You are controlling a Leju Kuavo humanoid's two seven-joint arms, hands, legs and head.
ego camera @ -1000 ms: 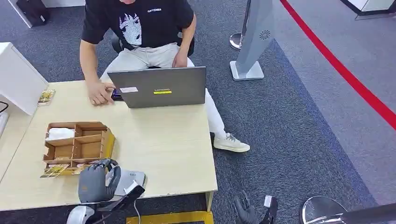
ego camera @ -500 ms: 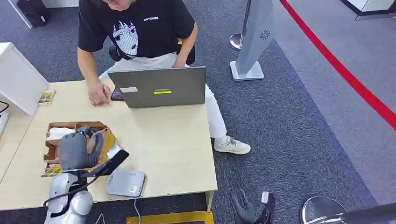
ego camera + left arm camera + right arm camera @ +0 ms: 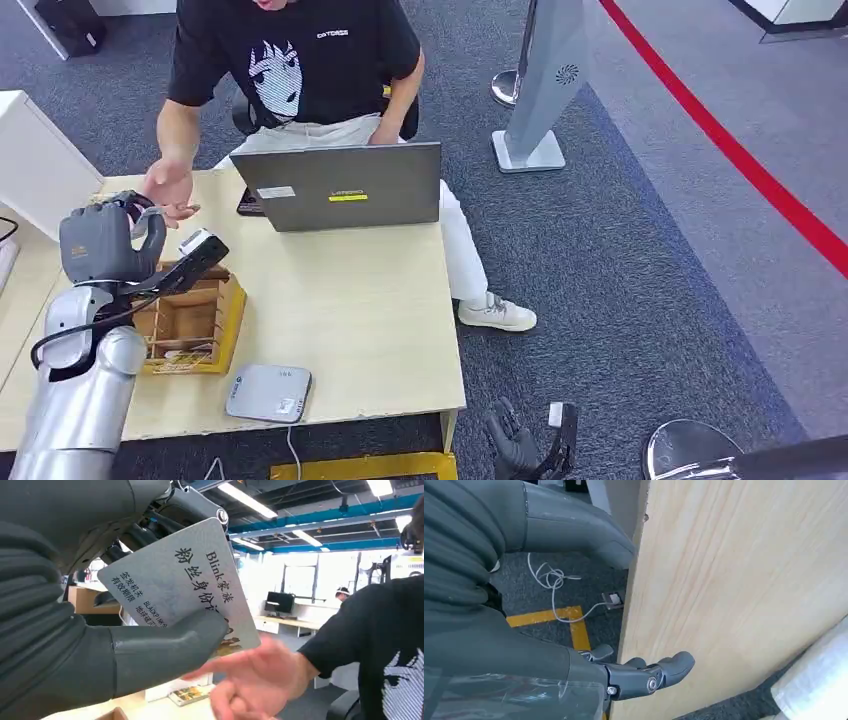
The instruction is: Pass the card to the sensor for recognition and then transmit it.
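We see the silver printed card (image 3: 185, 580) pinched between thumb and fingers of the left robot hand (image 3: 100, 240), raised above the light wooden desk (image 3: 340, 300) beside a person's open hand (image 3: 168, 188); the flat grey sensor pad (image 3: 268, 392) lies near the desk's front edge; the right robot hand (image 3: 515, 445) hangs empty, fingers loosely apart

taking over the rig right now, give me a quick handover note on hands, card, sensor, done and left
Left hand: raised over the table's far left, holds the card between thumb and fingers.
Right hand: hangs low beside the table's edge, holds nothing, fingers apart.
Sensor: grey pad at the table's near edge, nothing on it.
Person's hand: open, reaching toward the card, not yet gripping it.
Done: card is up at the person.
Left: release the card once the person grips it.
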